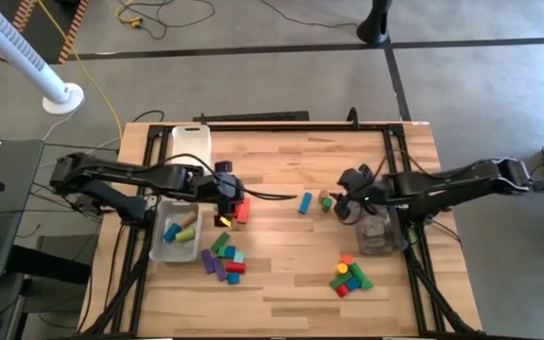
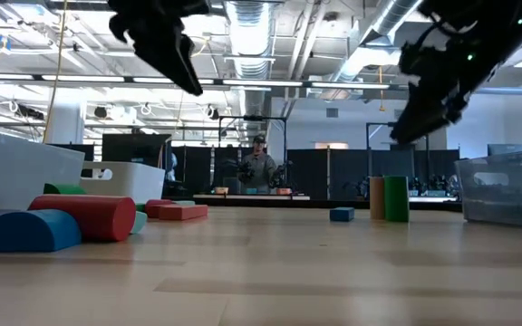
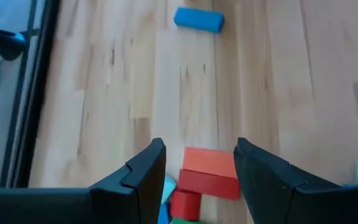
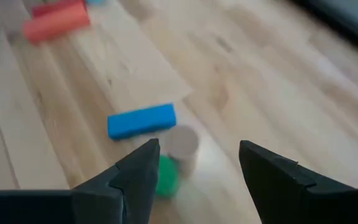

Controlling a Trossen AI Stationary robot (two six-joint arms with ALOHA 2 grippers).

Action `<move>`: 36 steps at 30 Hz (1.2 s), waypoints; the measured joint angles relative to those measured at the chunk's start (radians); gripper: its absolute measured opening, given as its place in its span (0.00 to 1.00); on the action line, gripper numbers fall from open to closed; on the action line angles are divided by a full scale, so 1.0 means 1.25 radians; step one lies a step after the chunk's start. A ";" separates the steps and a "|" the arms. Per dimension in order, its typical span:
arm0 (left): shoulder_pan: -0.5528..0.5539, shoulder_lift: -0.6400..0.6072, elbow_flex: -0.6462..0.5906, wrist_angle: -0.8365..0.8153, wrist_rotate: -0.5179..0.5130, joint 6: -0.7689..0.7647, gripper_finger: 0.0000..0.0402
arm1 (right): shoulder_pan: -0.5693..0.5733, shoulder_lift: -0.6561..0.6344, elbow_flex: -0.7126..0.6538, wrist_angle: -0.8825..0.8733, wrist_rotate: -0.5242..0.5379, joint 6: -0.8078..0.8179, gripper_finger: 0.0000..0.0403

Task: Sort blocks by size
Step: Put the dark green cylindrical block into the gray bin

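Two dark arms reached over the pale wooden counter (image 1: 291,274) from opposite sides, and only the high view showed both with the whole spread of small coloured toy blocks (image 1: 225,260). Taking the blue bar block (image 1: 304,203) near the counter's middle as landmark: the left pincer (image 1: 223,210) hung well to its left over stacked red blocks (image 1: 243,210), beside a clear plastic bin (image 1: 176,236) holding a few blocks. The right pincer (image 1: 348,203) hung near the bar's right, just past a tan wooden cylinder (image 1: 325,199) and a green cylinder (image 1: 330,195), with a second clear bin (image 1: 376,236) beyond. Further block clusters lay toward the counter's near edge, one (image 1: 349,276) to the bar's lower right. A white tray (image 1: 189,144) sat far left of the bar, at the back.

The left wrist view alone showed the left pincer (image 3: 196,174) half open and holding nothing, the red blocks (image 3: 209,171) below the gap, the blue bar (image 3: 198,19) farther on. The right wrist view showed the right pincer (image 4: 194,177) spread wide and empty above the tan cylinder (image 4: 182,144) and green cylinder (image 4: 165,175), touching neither, the blue bar (image 4: 142,120) just beside them.

The low view alone showed the two cylinders (image 2: 390,198) standing upright, a red cylinder (image 2: 84,215) lying on its side, and a person (image 2: 259,167) in the room behind.

No readable writing or brand showed anywhere.
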 joint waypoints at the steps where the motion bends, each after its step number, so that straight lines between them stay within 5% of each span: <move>1: 0.001 0.013 0.000 0.007 0.000 0.008 0.45 | 0.002 0.018 0.000 0.000 -0.005 0.012 0.62; 19: 0.036 0.101 -0.001 0.110 0.026 0.078 0.45 | 0.012 0.288 0.130 -0.137 -0.047 0.073 0.62; 30: 0.039 0.101 -0.001 0.124 0.036 0.086 0.45 | 0.014 0.302 0.133 -0.121 -0.042 0.086 0.61; 36: 0.038 0.101 -0.001 0.123 0.036 0.085 0.45 | 0.014 0.289 0.133 -0.123 -0.041 0.094 0.51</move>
